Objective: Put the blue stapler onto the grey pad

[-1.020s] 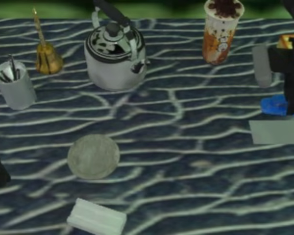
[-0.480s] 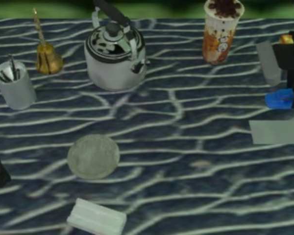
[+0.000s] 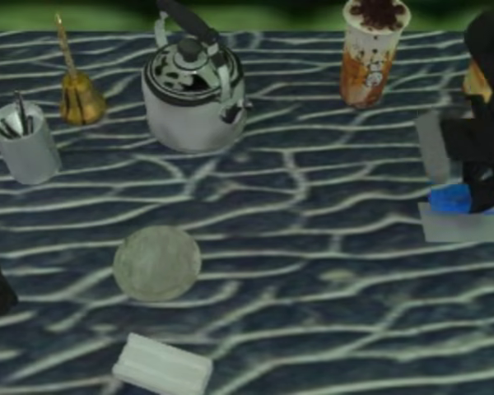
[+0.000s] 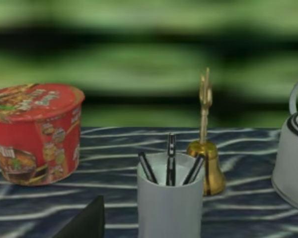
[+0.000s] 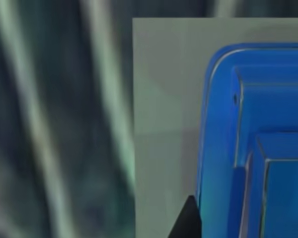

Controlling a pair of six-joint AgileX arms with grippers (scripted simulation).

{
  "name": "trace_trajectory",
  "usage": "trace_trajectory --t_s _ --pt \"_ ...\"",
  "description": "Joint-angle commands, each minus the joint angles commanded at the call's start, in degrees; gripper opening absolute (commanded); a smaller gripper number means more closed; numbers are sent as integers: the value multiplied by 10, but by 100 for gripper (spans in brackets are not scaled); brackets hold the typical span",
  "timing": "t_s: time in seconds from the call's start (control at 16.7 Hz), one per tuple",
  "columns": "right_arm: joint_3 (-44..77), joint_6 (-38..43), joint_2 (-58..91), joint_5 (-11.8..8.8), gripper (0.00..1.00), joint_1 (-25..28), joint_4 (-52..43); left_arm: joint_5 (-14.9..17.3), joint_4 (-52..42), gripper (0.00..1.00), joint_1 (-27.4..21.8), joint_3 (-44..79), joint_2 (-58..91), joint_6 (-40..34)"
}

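Table (image 3: 313, 247), dark blue with pale veining, fills the top view. Kettle (image 3: 194, 90) at 11 o'clock, biggest item on it. Right arm enters from the 3 o'clock edge, its gripper (image 3: 476, 191) down over the pad (image 3: 461, 224). Left arm parked at 9 o'clock edge, a dark fingertip in view. Drink cup (image 3: 372, 53) at 1 o'clock. Round disc (image 3: 157, 263) at 8 o'clock, ridged whitish block (image 3: 162, 364) at 7, pen cup (image 3: 26, 141) at 10, brass bell (image 3: 81, 92) just past it toward 11. Stapler (image 3: 451, 197) sits at the pad's upper edge at 3 o'clock, mostly hidden under the gripper; the right wrist view shows the stapler (image 5: 253, 144) above the pad (image 5: 164, 119), overlapping it. Can't tell the jaw opening, but it grips the stapler. Noodle tub (image 4: 35, 131) shows in left wrist view only.
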Motion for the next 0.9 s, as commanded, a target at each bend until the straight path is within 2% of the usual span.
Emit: trace_trajectory --t_s 0.18,0.42,0.9 --pt "-39 0 15 0 0 0 49 0 0 100 0 0 0 0" --pt "-43 0 16 0 0 0 53 0 0 100 0 0 0 0" --pt "-43 0 16 0 60 0 53 0 0 100 0 0 0 0"
